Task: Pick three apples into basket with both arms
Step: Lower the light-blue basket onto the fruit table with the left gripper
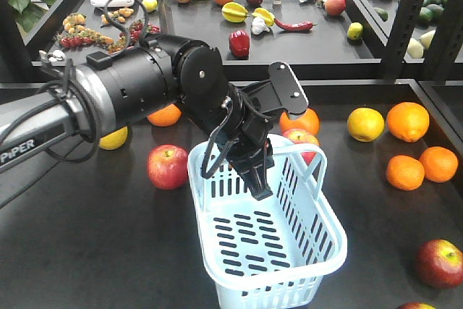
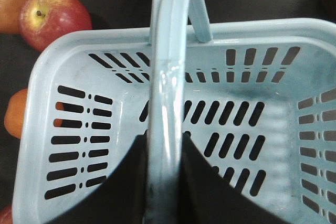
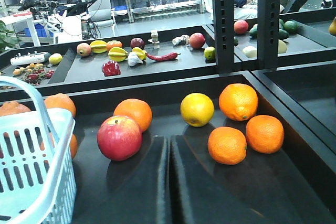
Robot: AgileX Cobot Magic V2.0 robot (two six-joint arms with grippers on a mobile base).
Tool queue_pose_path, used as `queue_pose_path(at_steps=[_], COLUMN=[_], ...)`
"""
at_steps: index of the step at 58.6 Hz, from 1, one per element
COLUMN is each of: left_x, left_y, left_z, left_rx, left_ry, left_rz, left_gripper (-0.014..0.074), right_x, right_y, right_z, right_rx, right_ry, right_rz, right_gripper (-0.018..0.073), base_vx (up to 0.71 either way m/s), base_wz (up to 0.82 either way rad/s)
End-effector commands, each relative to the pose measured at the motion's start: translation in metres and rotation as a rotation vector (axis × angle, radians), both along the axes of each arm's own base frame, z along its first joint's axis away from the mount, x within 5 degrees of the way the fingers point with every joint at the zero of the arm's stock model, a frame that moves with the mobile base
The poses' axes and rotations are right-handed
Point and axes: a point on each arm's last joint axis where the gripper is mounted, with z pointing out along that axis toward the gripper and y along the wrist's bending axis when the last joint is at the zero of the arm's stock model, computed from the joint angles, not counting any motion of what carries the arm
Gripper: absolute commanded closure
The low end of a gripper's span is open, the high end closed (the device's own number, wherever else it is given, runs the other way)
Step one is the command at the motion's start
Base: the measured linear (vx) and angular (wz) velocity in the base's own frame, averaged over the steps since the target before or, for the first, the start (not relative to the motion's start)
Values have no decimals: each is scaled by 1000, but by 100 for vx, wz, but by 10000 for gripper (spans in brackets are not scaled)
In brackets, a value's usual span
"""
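Around the middle of the surface (image 1: 87, 251) sits the basket (image 1: 304, 215), empty, with the left gripper (image 1: 256, 182) over it. Its jaws are closed on one loop handle (image 2: 167, 93) (the wrist view shows the bar running straight between them). The basket looks light and fairly stiff, but a swinging handle would let it tilt, so I judge this a loose hold. Toward the front right corner lies the first apple (image 1: 439, 262). A second apple (image 1: 168, 166) rests just beside the basket, on the side toward the left edge, and a third apple (image 1: 298, 137) sits just behind its far rim. All three look firm, smooth-skinned and apt to roll. They are best pinched across the widest girth from above, gently enough not to bruise. The right gripper (image 3: 169, 182) has its jaws together on nothing, with oranges (image 1: 407, 121) beyond.
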Motion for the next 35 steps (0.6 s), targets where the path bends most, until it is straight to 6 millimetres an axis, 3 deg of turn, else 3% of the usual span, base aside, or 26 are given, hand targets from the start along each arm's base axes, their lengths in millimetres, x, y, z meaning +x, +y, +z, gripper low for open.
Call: queue_pose_path(at_steps=[1,35], left_x=[-3,6], left_y=[3,14], left_z=[39,38], left_rx=[-112,-118], left_ry=[-107,-88], left_rz=[18,76], left_gripper=[602,544], right_x=[0,0], right_y=[1,1], right_z=[3,3], right_rx=[-11,-11], right_ry=[-71,-71], right_rz=[7,7], right_gripper=[564,564], base_vx=[0,0], base_wz=[0,0])
